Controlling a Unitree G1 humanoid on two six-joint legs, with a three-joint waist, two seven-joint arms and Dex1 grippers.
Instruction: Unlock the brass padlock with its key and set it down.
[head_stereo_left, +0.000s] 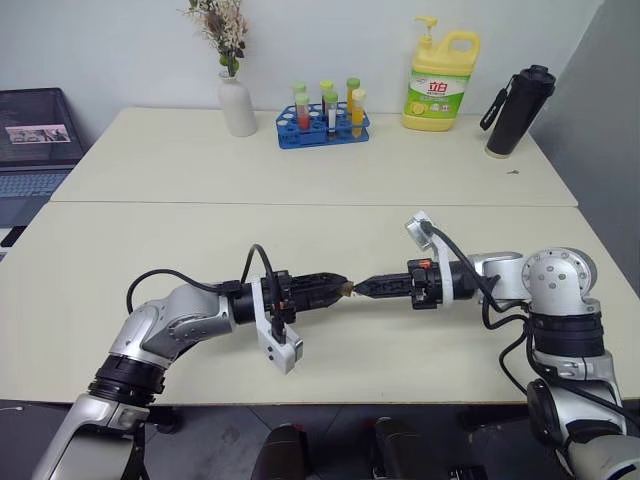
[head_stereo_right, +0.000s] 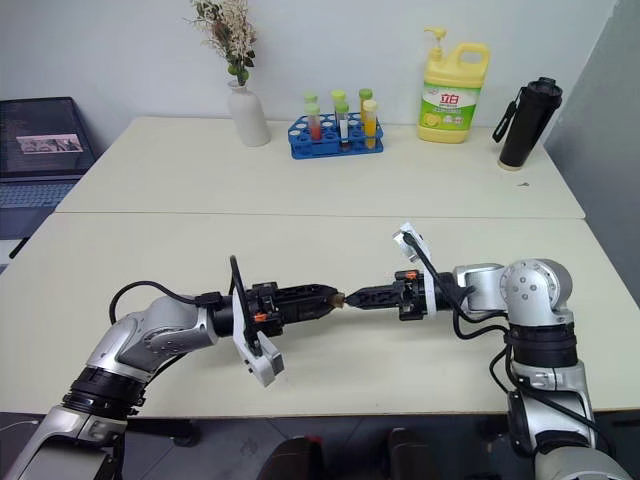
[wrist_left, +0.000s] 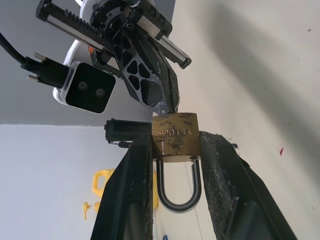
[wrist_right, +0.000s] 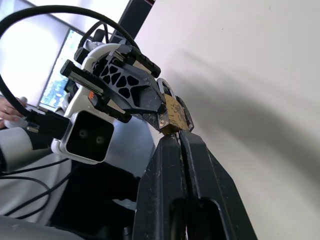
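left claw (wrist_left: 175, 165) around scuffed brass padlock (wrist_left: 175, 136), silver shackle closed

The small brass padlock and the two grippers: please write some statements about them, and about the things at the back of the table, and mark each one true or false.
1. The small yellow-gold brass padlock is clamped between the left gripper's two black fingers. True.
2. The padlock lies on the cream table. False: it is held in the air above it.
3. The right gripper stands wide open. False: its fingers are shut, tips at the padlock's body.
4. The thin silver shackle is seated in the body. True.
5. The yellow detergent bottle lies on its side. False: it stands upright.
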